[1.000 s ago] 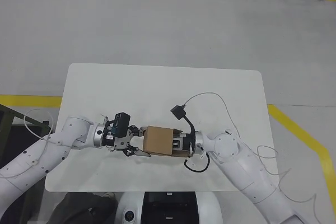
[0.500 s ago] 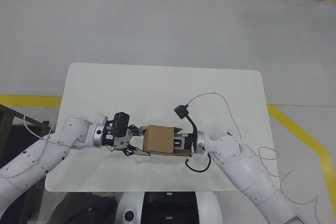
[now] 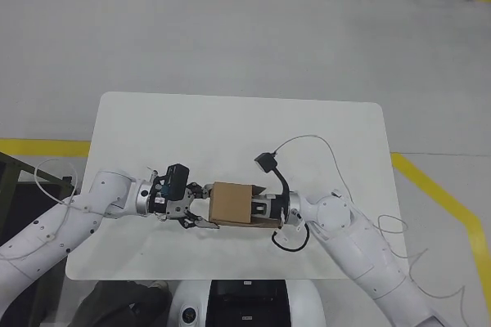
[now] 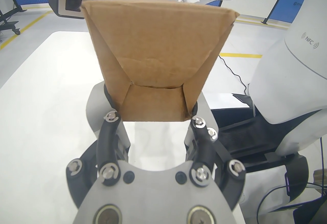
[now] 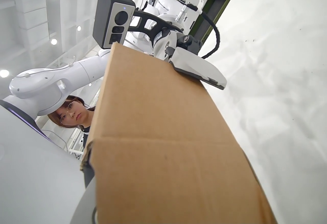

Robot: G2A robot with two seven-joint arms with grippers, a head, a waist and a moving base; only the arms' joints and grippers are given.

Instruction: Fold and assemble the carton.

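Observation:
The brown carton (image 3: pixel 231 204) lies lengthwise between my two grippers near the table's front edge. My left gripper (image 3: pixel 200 206) is at its left end. In the left wrist view the carton (image 4: pixel 158 56) sits between the spread fingers (image 4: pixel 111 117), which are opening at its two sides. My right gripper (image 3: pixel 266 212) holds the opposite, open end, where a flap sticks out. In the right wrist view the carton (image 5: pixel 166 145) is close up, with a pad of the left gripper (image 5: pixel 199 73) flat on its far side.
The white table (image 3: pixel 229 131) is bare behind the carton. A thin cable (image 3: pixel 311 143) loops over it from the right arm. A green frame (image 3: pixel 0 172) stands off the table's left edge.
The right wrist has turned a little, and its camera has swung slightly to the right. The carton and the left gripper have hardly shifted.

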